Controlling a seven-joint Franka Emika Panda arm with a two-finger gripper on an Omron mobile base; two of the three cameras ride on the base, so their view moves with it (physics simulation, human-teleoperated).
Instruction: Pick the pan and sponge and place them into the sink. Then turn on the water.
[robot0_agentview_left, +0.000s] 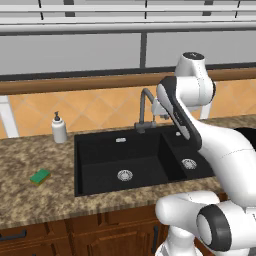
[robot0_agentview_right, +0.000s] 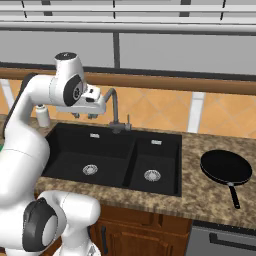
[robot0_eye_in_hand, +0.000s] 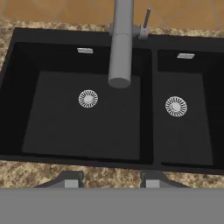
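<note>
Hovering over the sink (robot0_eye_in_hand: 13, 87), the end effector (robot0_eye_in_hand: 109, 180) stands partly open, holding nothing.

Both basins of the sink (robot0_eye_in_hand: 87, 131) lie bare down to their drains, with room to descend. The faucet (robot0_eye_in_hand: 120, 43) arches over the large basin's rear middle, blocking a straight drop there. A soap bottle (robot0_agentview_left: 59, 128) stands on the worktop (robot0_agentview_left: 30, 200) near the sink's back left corner.
</note>
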